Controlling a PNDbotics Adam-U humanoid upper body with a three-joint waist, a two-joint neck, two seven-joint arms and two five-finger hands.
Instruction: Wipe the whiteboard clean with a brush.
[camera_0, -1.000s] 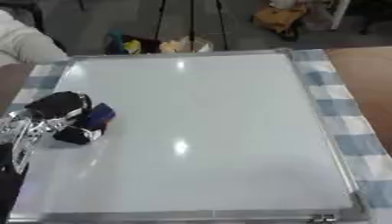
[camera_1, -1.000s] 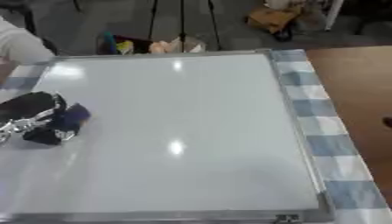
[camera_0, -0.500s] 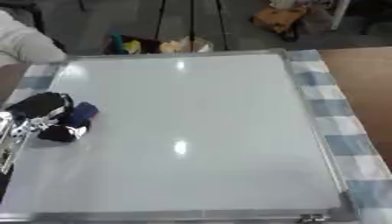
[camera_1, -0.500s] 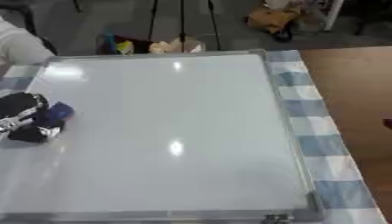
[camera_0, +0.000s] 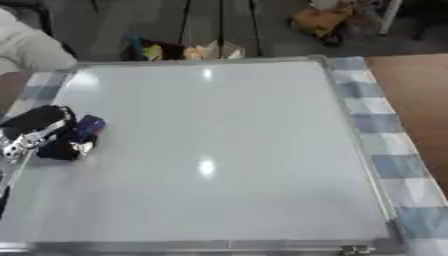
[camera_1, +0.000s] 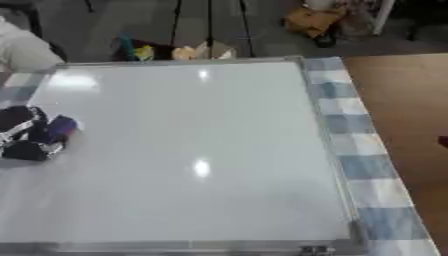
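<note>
A large whiteboard (camera_0: 219, 150) with a silver frame lies flat on the table, its surface white with no marks that I can see. My left hand (camera_0: 39, 131) is at the board's left edge, fingers curled round a dark blue brush (camera_0: 81, 135) that rests on the board. My right hand shows in neither view.
A blue and white checked cloth (camera_0: 378, 125) lies under the board and shows along its right side. Brown table (camera_0: 416, 105) lies beyond it. On the floor past the far edge are bags and small objects (camera_0: 184, 50). A person's white sleeve (camera_0: 31, 50) is at the upper left.
My left hand has slid the brush leftward toward the board's left edge. The views have hardly shifted.
</note>
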